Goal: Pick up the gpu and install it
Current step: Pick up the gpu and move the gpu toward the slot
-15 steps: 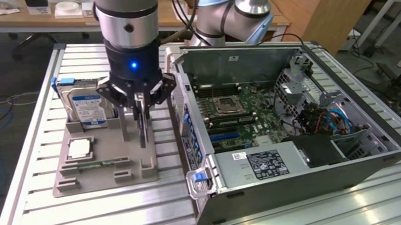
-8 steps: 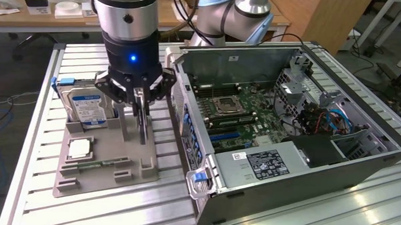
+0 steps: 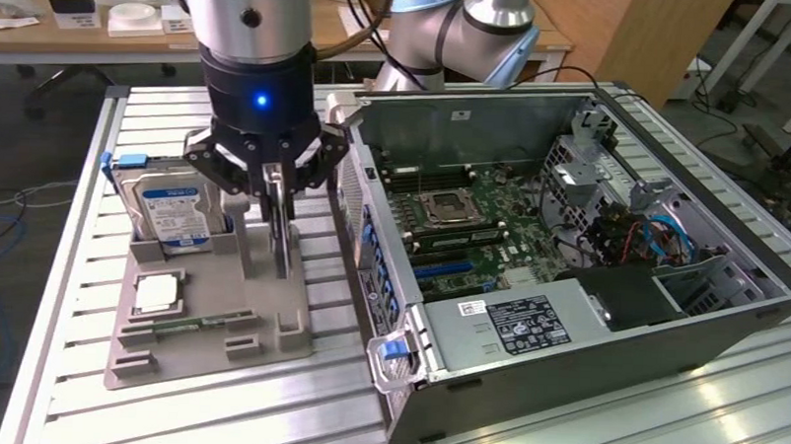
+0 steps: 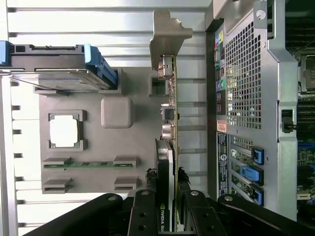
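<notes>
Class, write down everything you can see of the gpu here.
The gpu is a thin green circuit card with a black cooler on one face and a silver metal bracket at one end. It hangs on edge above the grey holder, beside the open case. The tool grips it from both faces.

The arm [image 3: 251, 24] stood vertical, its wrist pointing straight down, a blue light lit on the black gripper [image 3: 279, 188]. Its jaws were drawn partway in, pinching the upright gpu [image 4: 165, 157].
</notes>
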Tool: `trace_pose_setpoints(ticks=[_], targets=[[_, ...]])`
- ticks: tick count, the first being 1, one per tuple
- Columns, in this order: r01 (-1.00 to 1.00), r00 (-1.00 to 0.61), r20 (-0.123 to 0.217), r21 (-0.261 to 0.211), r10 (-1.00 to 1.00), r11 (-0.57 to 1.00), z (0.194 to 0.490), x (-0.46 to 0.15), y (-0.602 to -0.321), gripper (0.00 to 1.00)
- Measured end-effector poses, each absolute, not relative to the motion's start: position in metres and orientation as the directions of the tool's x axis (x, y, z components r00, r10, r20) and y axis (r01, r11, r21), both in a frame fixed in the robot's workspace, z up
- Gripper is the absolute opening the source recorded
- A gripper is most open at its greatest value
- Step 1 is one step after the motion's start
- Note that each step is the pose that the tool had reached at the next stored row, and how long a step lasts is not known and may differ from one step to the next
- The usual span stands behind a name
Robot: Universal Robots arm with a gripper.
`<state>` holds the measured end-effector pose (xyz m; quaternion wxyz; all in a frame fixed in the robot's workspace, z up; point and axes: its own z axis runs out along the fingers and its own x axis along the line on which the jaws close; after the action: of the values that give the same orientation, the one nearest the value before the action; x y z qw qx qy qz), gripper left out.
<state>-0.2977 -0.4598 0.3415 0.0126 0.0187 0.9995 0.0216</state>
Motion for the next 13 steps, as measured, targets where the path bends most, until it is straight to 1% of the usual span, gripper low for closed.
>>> trace_pose_setpoints(ticks=[13], targets=[[0.037,-0.999,-0.024,0.044,0.038,0.998,0.357,-0.298,-0.460,0.27]])
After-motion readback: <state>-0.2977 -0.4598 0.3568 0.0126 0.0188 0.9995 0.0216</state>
